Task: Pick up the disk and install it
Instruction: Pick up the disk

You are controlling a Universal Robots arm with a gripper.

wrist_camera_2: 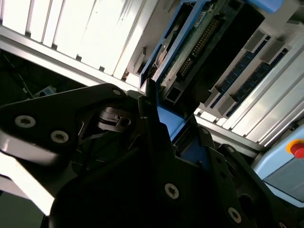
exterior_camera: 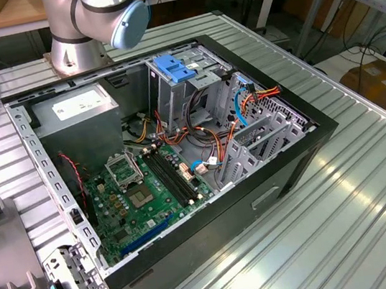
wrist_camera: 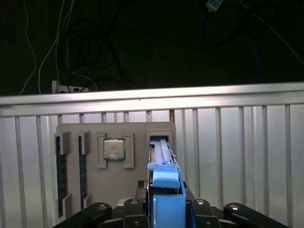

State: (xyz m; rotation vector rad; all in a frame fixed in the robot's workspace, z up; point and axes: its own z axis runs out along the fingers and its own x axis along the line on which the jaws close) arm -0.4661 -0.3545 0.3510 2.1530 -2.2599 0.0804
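The disk (wrist_camera: 161,152) stands on edge at a slot of the grey fixture tray (wrist_camera: 137,128), its blue rail end facing up into my gripper (wrist_camera: 166,205). In both wrist views the black fingers (wrist_camera: 197,205) sit against the blue rail on either side, shut on it. The second wrist view shows the disk (wrist_camera_2: 190,52) with its green circuit board and blue rail running away from the gripper (wrist_camera_2: 175,126). Whether the disk has come up out of the slot I cannot tell. In the exterior view the open computer case (exterior_camera: 303,150) holds a metal drive cage with a blue handle (exterior_camera: 171,68).
On the tray beside the disk lie a processor (wrist_camera: 114,148) and two memory sticks (wrist_camera: 59,161). The case holds the motherboard (exterior_camera: 148,187), cables and a grey power supply box (exterior_camera: 75,107). The arm's base (exterior_camera: 73,46) stands behind the case. A loose bracket (exterior_camera: 72,282) lies near the case's front corner.
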